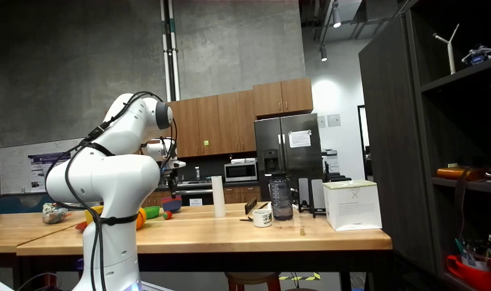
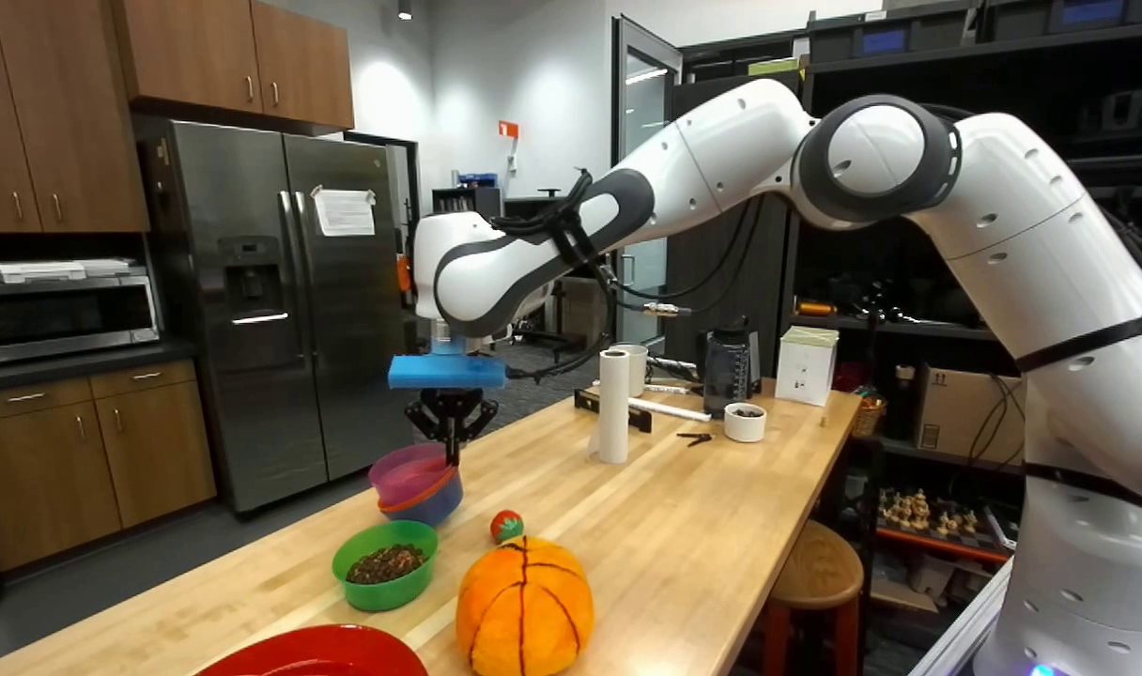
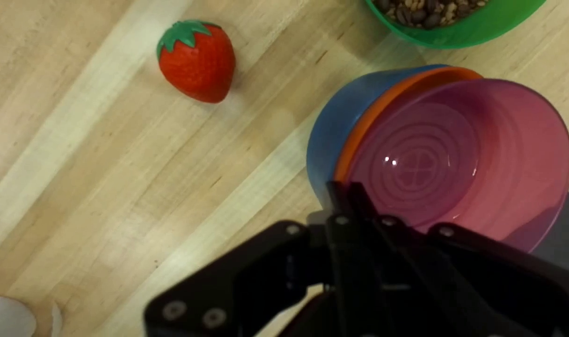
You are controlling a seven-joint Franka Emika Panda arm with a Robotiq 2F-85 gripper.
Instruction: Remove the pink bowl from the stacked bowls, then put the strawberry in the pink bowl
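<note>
Dark tool (image 3: 346, 186) pinches the pink bowl (image 3: 453, 154) by its rim; I'd worry the orange bowl (image 3: 371, 121) underneath comes up too, its lip perhaps caught.

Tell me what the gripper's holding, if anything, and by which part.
The gripper holds the pink bowl by its rim; whether the orange bowl is pinched too can't be told.

A: Which characters are legible?
B: A single "X" (image 1: 355, 195), on the front of the white box (image 1: 352, 212); the finer print beneath it is too small to read.
A: Other markings?
B: Dark lettering on the white mug (image 1: 262, 218), print on the dark bottle (image 1: 281, 198), the sheet of paper (image 1: 300, 138) on the refrigerator (image 1: 298, 161), and the orange wall sign (image 2: 508, 130): all illegible.
</note>
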